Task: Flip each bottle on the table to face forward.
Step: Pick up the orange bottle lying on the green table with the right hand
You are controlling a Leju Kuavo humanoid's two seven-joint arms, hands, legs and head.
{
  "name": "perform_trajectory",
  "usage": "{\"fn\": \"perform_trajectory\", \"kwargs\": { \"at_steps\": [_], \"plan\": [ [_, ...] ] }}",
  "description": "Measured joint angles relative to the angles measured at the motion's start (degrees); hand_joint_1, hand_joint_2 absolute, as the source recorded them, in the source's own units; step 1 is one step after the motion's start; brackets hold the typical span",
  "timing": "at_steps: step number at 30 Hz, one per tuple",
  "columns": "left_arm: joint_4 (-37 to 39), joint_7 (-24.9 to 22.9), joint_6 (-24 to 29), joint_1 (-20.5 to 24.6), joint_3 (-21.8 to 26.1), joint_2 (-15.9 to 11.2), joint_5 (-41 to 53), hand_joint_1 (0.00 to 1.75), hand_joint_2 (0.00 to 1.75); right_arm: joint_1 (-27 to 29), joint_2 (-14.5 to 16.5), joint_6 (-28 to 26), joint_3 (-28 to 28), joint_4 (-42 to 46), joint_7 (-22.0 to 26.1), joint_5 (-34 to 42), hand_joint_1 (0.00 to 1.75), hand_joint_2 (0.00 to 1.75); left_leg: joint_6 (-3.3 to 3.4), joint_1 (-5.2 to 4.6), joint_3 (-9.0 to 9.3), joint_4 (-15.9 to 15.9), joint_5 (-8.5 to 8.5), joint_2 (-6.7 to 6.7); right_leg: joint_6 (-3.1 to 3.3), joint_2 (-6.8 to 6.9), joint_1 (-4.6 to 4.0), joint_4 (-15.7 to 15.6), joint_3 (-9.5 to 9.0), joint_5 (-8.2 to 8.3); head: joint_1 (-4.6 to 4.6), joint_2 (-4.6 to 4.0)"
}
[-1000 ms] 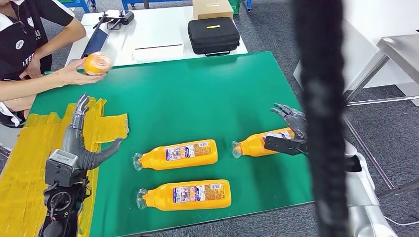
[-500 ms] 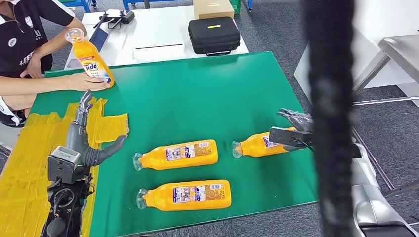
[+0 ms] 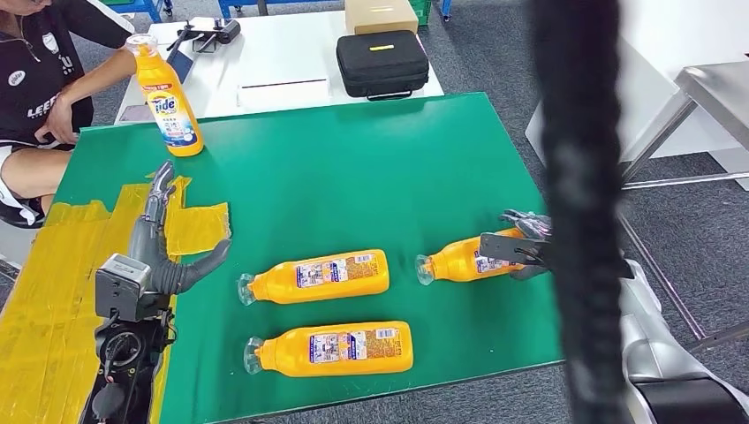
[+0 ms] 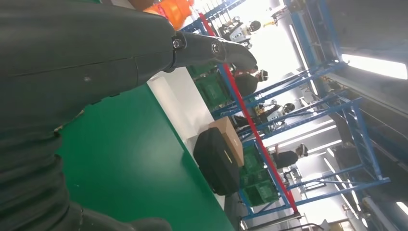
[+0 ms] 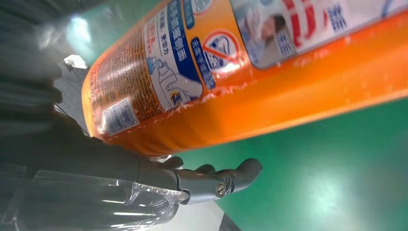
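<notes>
Three orange bottles lie on their sides on the green table: a middle one, a front one and a right one, all with caps to the left. A fourth bottle stands upright at the far left corner, Tide label facing me. My right hand cups the base end of the right bottle; in the right wrist view the fingers lie alongside it with a strip of green between. My left hand hovers open over the yellow tape, holding nothing.
A person sits at the far left corner, arms drawn back. Yellow tape covers the table's left side. Behind, a white table carries a black case and a cardboard box. A thick black blurred strap hangs before the camera.
The person stood the far bottle upright, let go and drew the arm back. My right hand sank closer over the right bottle's base end. My left hand shifted slightly right.
</notes>
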State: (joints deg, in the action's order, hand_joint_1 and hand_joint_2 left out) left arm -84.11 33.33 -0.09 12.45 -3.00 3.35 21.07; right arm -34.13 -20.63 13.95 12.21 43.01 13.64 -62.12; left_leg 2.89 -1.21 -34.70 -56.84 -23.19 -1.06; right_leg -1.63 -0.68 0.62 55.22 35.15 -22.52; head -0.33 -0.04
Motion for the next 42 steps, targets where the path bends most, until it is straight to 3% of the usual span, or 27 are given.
{"fn": "perform_trajectory", "kwargs": {
  "at_steps": [7, 9, 11, 12, 13, 14, 29, 36, 39, 42],
  "plan": [
    [1.4, -0.3, 0.0, 1.0, -0.6, 0.4, -0.3, 0.00, 1.75, -3.8, 1.1, 0.7, 1.5, -6.5, 0.1, -0.1, 0.01, 1.75, 0.00, 0.00, 0.14, 0.0, 0.00, 0.05, 0.00, -0.02, 0.00, 0.0, -0.11, 0.00, 0.01, 0.00],
    [1.9, -0.3, 0.0, 1.0, -0.8, 0.5, -0.5, 0.00, 1.75, -5.0, 1.5, 0.8, 1.9, -8.7, 0.2, -0.1, 0.31, 1.75, 0.00, 0.00, 0.21, 0.0, 0.00, 0.06, 0.00, -0.02, 0.00, 0.0, -0.18, 0.00, 0.02, 0.00],
    [2.4, -0.3, 0.2, 1.0, -0.9, 0.5, -0.6, 0.00, 1.75, -5.9, 1.9, 0.8, 2.3, -10.8, 0.5, 0.1, 1.05, 1.75, 0.00, 0.00, 0.29, 0.0, 0.00, 0.08, 0.00, -0.02, -0.01, 0.0, -0.25, 0.00, 0.01, 0.00],
    [2.7, -0.3, 0.2, 1.0, -1.0, 0.5, -0.6, 0.00, 1.75, -6.4, 2.2, 0.8, 2.6, -11.7, 0.7, 0.2, 1.34, 1.75, 0.00, 0.00, 0.33, 0.0, 0.00, 0.08, 0.00, -0.03, -0.01, 0.0, -0.29, 0.00, 0.01, 0.00],
    [2.9, -0.2, 0.3, 1.0, -1.1, 0.5, -0.6, 0.00, 1.75, -6.7, 2.4, 0.8, 2.8, -12.6, 1.0, 0.4, 1.62, 1.75, 0.00, 0.00, 0.36, 0.0, -0.01, 0.09, 0.00, -0.03, -0.01, 0.0, -0.32, 0.00, 0.01, 0.00],
    [3.2, -0.2, 0.3, 1.0, -1.2, 0.5, -0.6, 0.00, 1.75, -7.1, 2.6, 0.8, 3.0, -13.4, 1.2, 0.5, 1.72, 1.75, 0.00, 0.00, 0.39, 0.0, -0.01, 0.09, 0.00, -0.03, -0.01, 0.0, -0.34, 0.00, 0.02, 0.00],
    [5.7, 0.0, 0.7, 2.1, -1.2, 0.5, -0.7, 0.00, 1.75, -8.4, 4.3, -1.7, 3.3, -17.8, 2.3, 1.6, 1.75, 1.75, -0.01, 0.02, 0.69, 0.0, -0.03, 0.18, 0.01, -0.06, -0.05, 0.0, -0.61, 0.00, 0.02, 0.00],
    [5.2, -1.0, 0.7, 1.4, -1.2, 0.5, -0.5, 0.00, 1.75, -5.7, 5.5, -14.5, 2.7, -16.3, 0.0, 4.3, 1.75, 1.75, -0.04, 0.03, 0.71, 0.0, -0.05, 0.23, 0.16, -0.15, -0.06, 0.0, -0.62, 0.11, 0.02, 0.00],
    [3.8, -1.7, 0.8, 0.3, -1.0, 0.5, -0.1, 0.00, 1.75, -3.1, 7.2, -21.4, 0.6, -13.3, -3.3, 6.5, 1.75, 1.75, -0.04, 0.01, 0.55, 0.0, 0.06, 0.22, 0.12, -0.15, -0.03, 0.0, -0.48, 0.19, 0.02, 0.00],
    [2.4, -2.1, 0.9, -0.8, -0.8, 0.5, 0.4, 0.00, 1.75, 0.1, 9.3, -24.8, -2.4, -8.1, -3.9, 10.3, 1.75, 1.75, -0.02, 0.02, 0.28, 0.0, 0.21, 0.12, 0.04, -0.09, -0.03, 0.0, -0.26, 0.26, 0.01, 0.00]
  ]
}}
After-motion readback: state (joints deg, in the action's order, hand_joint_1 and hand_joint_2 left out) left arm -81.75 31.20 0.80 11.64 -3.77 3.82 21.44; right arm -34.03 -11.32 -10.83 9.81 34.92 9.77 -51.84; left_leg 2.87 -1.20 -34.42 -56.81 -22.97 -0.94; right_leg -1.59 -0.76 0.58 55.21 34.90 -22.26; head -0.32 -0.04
